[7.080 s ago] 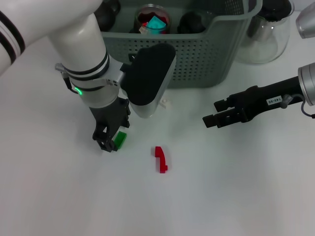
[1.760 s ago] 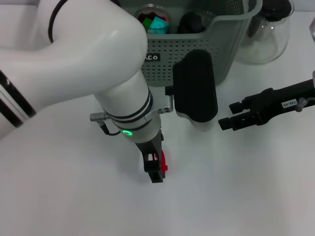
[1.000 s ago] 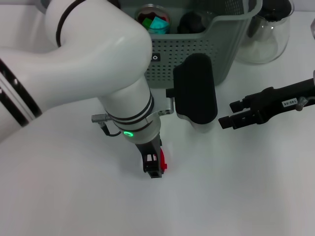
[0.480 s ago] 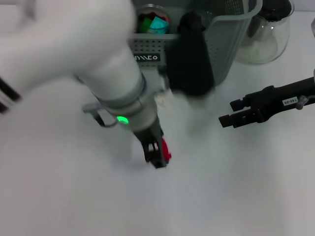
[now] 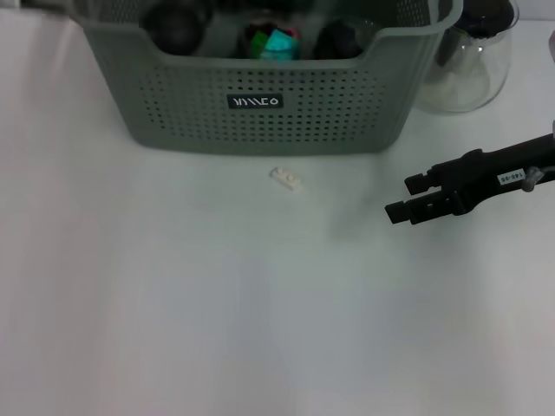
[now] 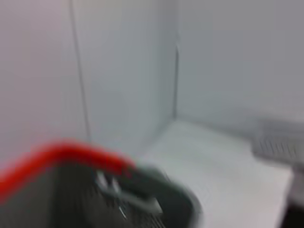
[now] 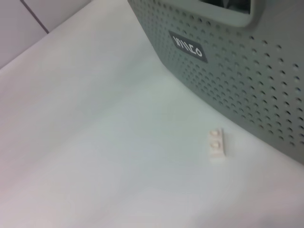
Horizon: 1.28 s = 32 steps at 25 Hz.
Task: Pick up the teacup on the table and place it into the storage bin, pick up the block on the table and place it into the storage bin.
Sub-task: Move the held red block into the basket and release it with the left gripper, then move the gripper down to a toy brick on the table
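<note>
The grey-green storage bin stands at the back of the table, and its perforated wall also shows at the upper right of the right wrist view. Inside it lie dark round things and teal and red pieces. No teacup shows on the table. A small white block lies just in front of the bin, seen also as the white block. My right gripper hovers open and empty to the right of that block. My left arm is out of the head view; its wrist view is smeared, with a red strip close to the camera.
A clear glass carafe stands right of the bin at the back. White tabletop spreads in front of the bin.
My left arm has swept up and out of the head view, and the red block it was at is gone from the table. The right arm has held still.
</note>
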Each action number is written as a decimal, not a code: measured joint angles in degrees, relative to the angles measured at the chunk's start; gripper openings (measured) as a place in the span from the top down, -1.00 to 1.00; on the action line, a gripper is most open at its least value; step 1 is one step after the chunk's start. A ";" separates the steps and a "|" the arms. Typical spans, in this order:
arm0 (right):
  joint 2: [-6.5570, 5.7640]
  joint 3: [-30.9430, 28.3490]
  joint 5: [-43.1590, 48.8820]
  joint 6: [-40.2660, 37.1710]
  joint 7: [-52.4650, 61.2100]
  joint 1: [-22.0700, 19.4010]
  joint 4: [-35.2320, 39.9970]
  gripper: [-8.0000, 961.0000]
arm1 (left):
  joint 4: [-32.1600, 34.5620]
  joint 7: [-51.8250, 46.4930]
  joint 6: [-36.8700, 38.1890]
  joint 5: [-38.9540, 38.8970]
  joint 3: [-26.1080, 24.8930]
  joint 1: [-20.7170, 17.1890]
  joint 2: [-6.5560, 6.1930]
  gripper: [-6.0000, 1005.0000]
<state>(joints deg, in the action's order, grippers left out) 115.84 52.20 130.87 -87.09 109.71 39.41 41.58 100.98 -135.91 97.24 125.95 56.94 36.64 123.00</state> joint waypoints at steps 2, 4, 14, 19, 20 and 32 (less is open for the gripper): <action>0.00 0.00 -0.01 -0.08 0.14 0.18 0.00 -0.65 | -0.77 0.01 -2.64 -0.32 -1.29 1.89 -0.96 -0.36; 0.00 0.00 -0.01 0.00 0.27 0.31 0.00 -0.65 | -4.39 -0.20 -7.83 2.69 -0.99 4.48 -1.51 -0.37; 0.00 0.00 0.00 0.12 0.27 0.39 -0.01 -0.65 | -40.70 -0.37 -30.15 21.65 -0.03 20.17 -3.98 -0.43; 0.00 0.00 0.00 0.17 0.29 0.19 -0.01 -0.65 | -46.51 -0.40 -36.27 26.81 0.11 21.69 -3.25 -0.46; 0.00 0.00 0.00 0.16 0.30 0.18 -0.01 -0.65 | -46.59 -0.41 -36.56 27.36 0.12 21.69 -3.04 -0.47; 0.00 0.00 0.00 0.32 0.03 0.39 -0.01 -0.65 | -36.47 -0.40 -30.74 25.70 -0.26 18.62 -1.61 -0.75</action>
<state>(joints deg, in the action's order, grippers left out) 115.84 52.21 130.87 -86.76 109.74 39.80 41.57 64.51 -136.31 66.50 151.65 56.67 55.26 121.39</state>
